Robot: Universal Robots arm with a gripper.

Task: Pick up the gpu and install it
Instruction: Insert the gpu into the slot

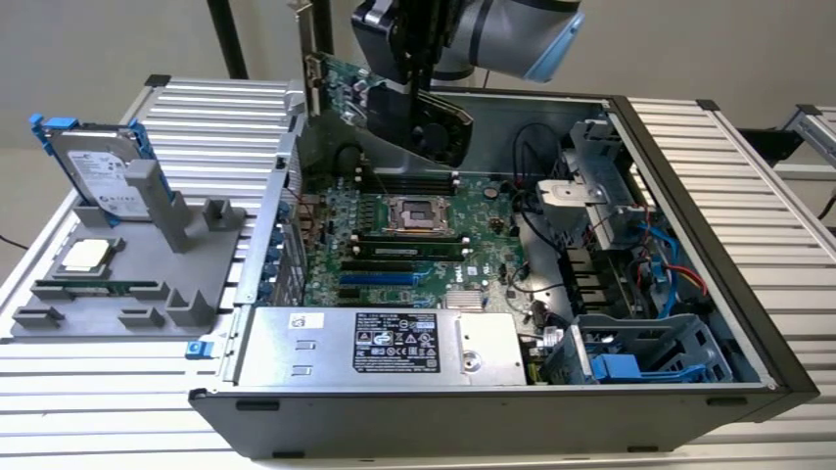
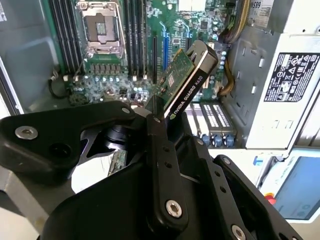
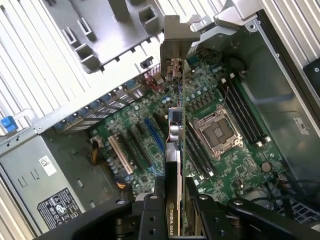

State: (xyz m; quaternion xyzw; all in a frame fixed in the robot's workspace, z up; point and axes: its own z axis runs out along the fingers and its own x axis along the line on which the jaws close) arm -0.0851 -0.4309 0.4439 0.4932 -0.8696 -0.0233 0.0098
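Ribbed, pale aluminium tabletop [image 1: 745,186] under a black steel tower case [image 1: 496,423] lying open on its side. Inside the case: green motherboard [image 1: 392,250] with a square metal processor socket [image 1: 420,211] and long dark slots, a boxy silver power supply [image 1: 379,343] along the near wall, and tangled black, red and blue cables at the exterior view's right. Beside the case, at the exterior view's left: moulded grey plastic holder [image 1: 131,318] carrying an upright silver hard drive [image 1: 98,171] in a blue frame, a square processor chip [image 1: 85,257] and a thin green memory stick [image 1: 98,290] set low. Held on edge above the motherboard, not seated in any slot: gpu [image 1: 392,108], a flat green card with a black cooler and a silver bracket [image 3: 175,45] at the end away from the claw. Black gripper [image 1: 418,90] clamped narrow on the gpu, one of its fingers [image 3: 152,210] against each face.
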